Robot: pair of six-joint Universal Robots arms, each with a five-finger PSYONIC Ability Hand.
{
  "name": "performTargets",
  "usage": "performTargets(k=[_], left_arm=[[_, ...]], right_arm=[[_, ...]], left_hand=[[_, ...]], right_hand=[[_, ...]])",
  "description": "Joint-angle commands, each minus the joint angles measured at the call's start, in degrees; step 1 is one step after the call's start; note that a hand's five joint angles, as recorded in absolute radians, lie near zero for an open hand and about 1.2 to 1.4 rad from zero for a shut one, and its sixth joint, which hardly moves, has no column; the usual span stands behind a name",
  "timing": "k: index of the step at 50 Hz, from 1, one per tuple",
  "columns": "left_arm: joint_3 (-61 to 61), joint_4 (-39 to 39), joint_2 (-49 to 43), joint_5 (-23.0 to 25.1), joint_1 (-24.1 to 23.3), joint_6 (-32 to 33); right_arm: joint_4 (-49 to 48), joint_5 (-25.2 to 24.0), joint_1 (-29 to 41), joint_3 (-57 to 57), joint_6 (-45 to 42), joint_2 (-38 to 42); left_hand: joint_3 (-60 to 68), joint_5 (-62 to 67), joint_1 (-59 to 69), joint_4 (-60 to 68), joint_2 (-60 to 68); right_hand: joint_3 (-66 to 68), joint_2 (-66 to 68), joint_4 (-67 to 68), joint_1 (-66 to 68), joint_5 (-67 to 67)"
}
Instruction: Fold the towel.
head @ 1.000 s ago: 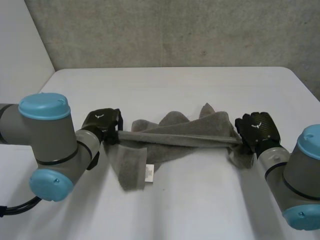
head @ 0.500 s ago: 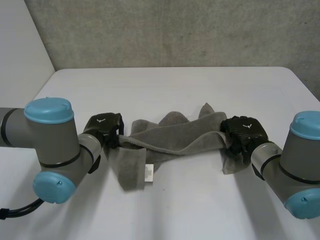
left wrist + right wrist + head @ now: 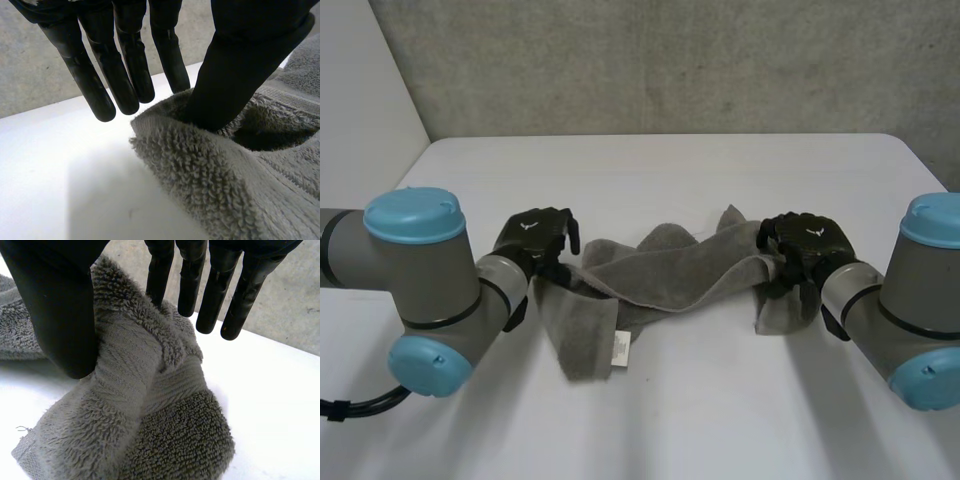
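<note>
At mid-table, towel (image 3: 670, 270): a grey terry towel, bunched into a loose band across the centre of the head view, slack and sagging between the two hands, with one flap spilling toward the lower left of centre and a peak of cloth poking up at the far edge.
Towel label (image 3: 618, 345): a small white tag on the corner of the hanging flap, lying on the table.
Left hand (image 3: 535, 235): at the towel's left end, left of centre; fingers straight and fanned, half open.
Left wrist view: the fingers (image 3: 125, 75) hang clear of the cloth while the thumb (image 3: 235, 65) is sunk into a fold of the towel (image 3: 210, 165), whose fluffy edge rises in front of it.
Right hand (image 3: 810, 245): at the towel's right end, right of centre; fingers straight and spread, not clamped.
Right wrist view: a ridge of towel (image 3: 140, 405) stands between the thumb (image 3: 60, 315) and the fingers (image 3: 160, 275), the thumb against one side and one finger touching the top edge; the end of the cloth heaps on the table under the palm.
Table (image 3: 670, 170): white, bare round the towel.
Arms: left arm (image 3: 430, 290) at lower left, right arm (image 3: 910, 320) at lower right, each covering part of the near tabletop.
Wall (image 3: 670, 60): rough grey concrete along the top, behind the table's far edge.
</note>
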Motion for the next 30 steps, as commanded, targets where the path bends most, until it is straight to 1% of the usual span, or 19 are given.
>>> performTargets(k=[1,6,8,9,10,11,12,13,14,16,17,18,19,21,22,24,25,27,30], left_arm=[[1.4,-0.2,-2.6,0.5,0.0,0.1],[1.3,-0.6,-3.9,0.5,0.0,0.1],[1.3,-0.5,-4.5,0.5,0.0,0.1],[1.3,-0.5,-4.5,0.5,0.0,0.1],[1.4,-0.5,-4.8,0.5,0.0,0.4],[1.4,-0.5,-4.8,0.5,0.0,0.4],[1.9,-0.4,-5.2,0.4,0.0,1.2],[2.5,-0.5,-5.6,0.5,0.0,2.7],[2.5,-0.5,-5.6,0.5,0.0,2.7],[5.2,-0.4,-6.7,-0.1,0.0,7.6],[5.2,-0.4,-6.7,-0.2,0.0,7.7],[7.3,-0.4,-7.2,-0.2,0.0,11.0],[7.3,-0.4,-7.2,-0.2,0.0,11.0],[12.7,-0.1,-7.7,-0.1,0.2,16.8],[12.7,-0.1,-7.7,-0.1,0.2,16.8],[19.8,0.3,-7.4,0.1,0.6,19.7],[19.8,0.3,-7.4,0.1,0.6,19.7],[27.1,2.9,-5.4,0.1,1.0,19.8],[29.6,5.4,-3.2,0.0,1.0,19.7]], right_arm=[[-1.6,0.4,0.6,-1.3,-0.2,3.1],[-2.6,2.9,0.6,-2.3,-0.4,4.5],[-3.2,4.1,0.7,-3.2,-0.5,5.3],[-3.2,4.1,0.7,-3.2,-0.5,5.3],[-3.3,4.2,0.7,-3.5,-0.4,5.4],[-3.3,4.2,0.7,-3.5,-0.4,5.4],[-3.7,4.1,0.7,-3.9,-0.5,5.4],[-4.0,4.0,0.7,-4.5,-0.6,5.4],[-4.0,4.0,0.7,-4.5,-0.6,5.4],[-4.7,3.2,0.4,-7.8,-0.7,5.4],[-4.7,3.2,0.4,-7.9,-0.7,5.4],[-3.8,2.8,0.2,-10.8,-1.4,5.6],[-3.8,2.8,0.2,-10.8,-1.4,5.6],[-2.4,1.5,0.1,-17.7,-5.9,6.3],[-2.4,1.5,0.1,-17.7,-5.9,6.3],[-2.8,0.3,0.1,-25.0,-14.1,6.4],[-2.8,0.3,0.1,-25.1,-14.1,6.4],[-5.5,-0.9,0.0,-32.8,-21.3,5.4],[-8.8,-1.6,0.0,-35.9,-23.6,4.6]], left_hand=[[7.8,7.8,7.8,7.9,7.8],[7.8,7.8,7.8,7.9,7.8],[8.3,8.3,8.3,8.4,8.3],[8.3,8.3,8.3,8.4,8.3],[13.6,13.6,13.6,13.7,13.7],[13.7,13.7,13.6,13.8,13.7],[26.8,26.8,26.8,26.9,26.9],[33.6,33.6,33.6,33.7,33.6],[33.6,33.7,33.6,33.8,33.7],[33.6,33.7,33.6,33.8,33.7],[33.6,33.7,33.6,33.8,33.7],[33.6,33.7,33.6,33.8,33.7],[33.6,33.7,33.6,33.8,33.7],[33.6,33.7,33.6,33.8,33.7],[33.6,33.7,33.6,33.8,33.7],[33.6,33.7,33.6,33.8,33.7],[33.6,33.7,33.6,33.8,33.7],[33.6,33.7,33.6,33.8,33.7],[33.6,33.7,33.6,33.8,33.7]], right_hand=[[5.0,5.0,5.0,0.9,5.1],[8.7,8.7,8.7,4.6,8.8],[18.9,18.9,18.9,14.8,19.0],[19.0,18.9,19.0,14.8,19.0],[28.5,28.4,28.5,24.3,28.5],[28.6,28.5,28.6,24.4,28.6],[43.9,43.9,43.9,39.8,43.9],[50.8,50.8,50.8,46.7,50.8],[50.9,50.8,50.9,46.7,50.9],[50.9,50.8,50.9,46.7,50.9],[50.9,50.8,50.9,46.7,50.9],[50.9,50.8,50.9,46.7,50.9],[50.9,50.8,50.9,46.7,50.9],[50.9,50.8,50.9,46.7,50.9],[50.9,50.8,50.9,46.7,50.9],[50.9,50.8,50.9,46.7,50.9],[50.9,50.8,50.9,46.7,50.9],[50.9,50.8,50.9,46.7,50.9],[50.9,50.8,50.9,46.7,50.9]])
